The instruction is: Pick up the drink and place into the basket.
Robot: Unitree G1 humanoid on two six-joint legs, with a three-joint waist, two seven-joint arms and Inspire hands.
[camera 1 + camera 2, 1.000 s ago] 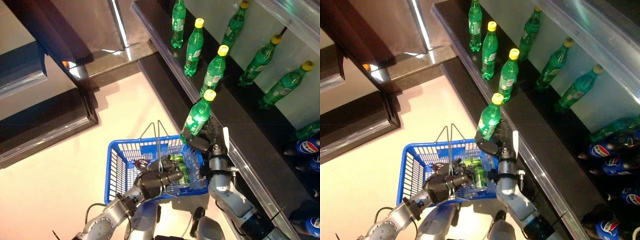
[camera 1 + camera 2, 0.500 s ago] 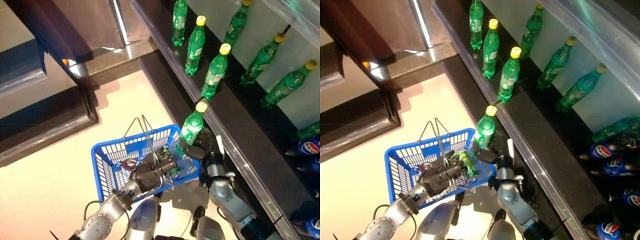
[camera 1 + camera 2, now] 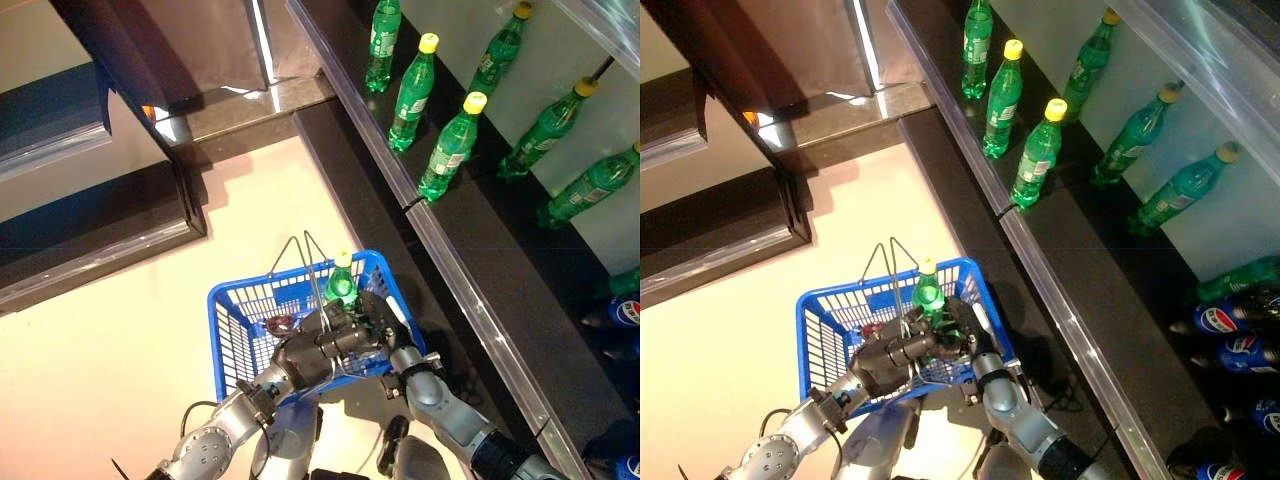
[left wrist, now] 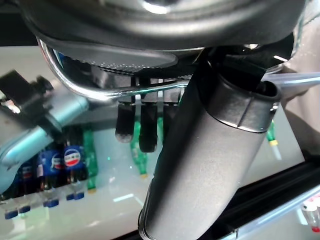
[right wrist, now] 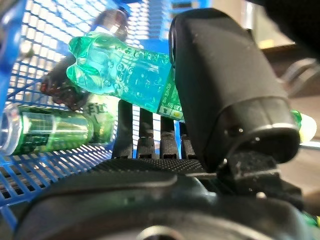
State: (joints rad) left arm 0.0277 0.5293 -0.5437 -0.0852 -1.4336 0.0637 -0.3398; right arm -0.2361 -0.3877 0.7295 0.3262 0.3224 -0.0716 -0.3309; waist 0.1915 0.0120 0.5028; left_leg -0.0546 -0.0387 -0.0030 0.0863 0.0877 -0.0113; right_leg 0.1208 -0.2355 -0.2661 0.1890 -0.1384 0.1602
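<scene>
Placing step: right hand (image 5: 220, 100) grips bottle (image 5: 125, 75) inside basket (image 3: 228, 312). Left hand (image 4: 200, 150) clenched on basket handle (image 4: 125, 92). Next: release, withdraw upward.

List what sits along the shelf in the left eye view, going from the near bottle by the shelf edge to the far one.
Yellow-capped green bottle nearest the basket → next yellow-capped green bottle → far green bottle with its cap out of view.
</scene>
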